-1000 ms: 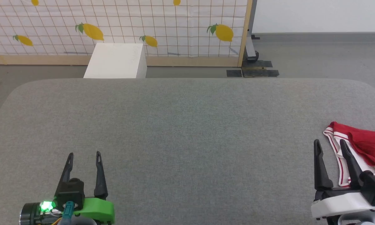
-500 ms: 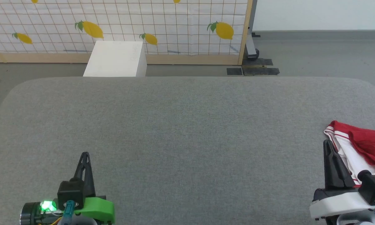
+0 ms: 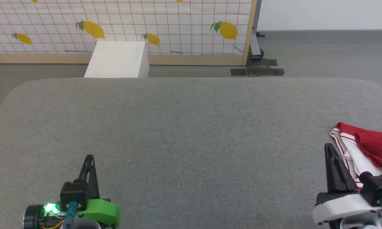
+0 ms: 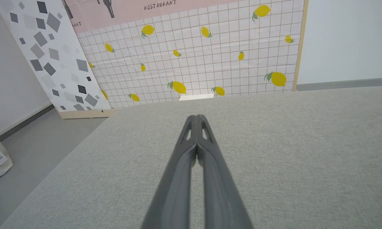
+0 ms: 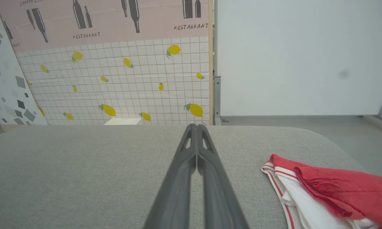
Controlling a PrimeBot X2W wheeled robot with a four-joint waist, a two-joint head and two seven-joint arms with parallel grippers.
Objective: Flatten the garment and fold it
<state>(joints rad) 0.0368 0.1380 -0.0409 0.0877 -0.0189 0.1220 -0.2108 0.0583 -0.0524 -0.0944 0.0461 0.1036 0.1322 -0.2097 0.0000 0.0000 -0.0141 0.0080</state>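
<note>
Where the head view's lower edge cuts the scene, the left gripper (image 3: 89, 158) sits at lower left over the grey fabric tabletop (image 3: 191, 127). Its two dark fingers are pressed together to a single point and hold nothing. The right gripper (image 3: 328, 148) is at lower right, its fingers likewise flat against each other and empty.

The garment (image 3: 369, 144) lies bunched on the tabletop near its right edge, just to the right of the right gripper. Red cloth is heaped over white, with red-and-white striped trim on the side facing the gripper. In the right wrist view it lies apart from the fingers.

Open fabric runs between the grippers and ahead of them to the far edge, which has rounded corners.

Past that edge a white box (image 3: 117, 60) stands on the grey floor (image 3: 321, 57), and black floor plates (image 3: 258, 72) lie to its right.

Farthest back is a wood-framed lemon-print grid panel (image 3: 165, 22). Its pink upper band (image 5: 108, 19) carries dark bottle silhouettes and the word "RESTAURANT", repeated. A panel with grey shapes (image 4: 51, 47) leans at its left, and a white wall (image 5: 289, 63) stands at its right.
</note>
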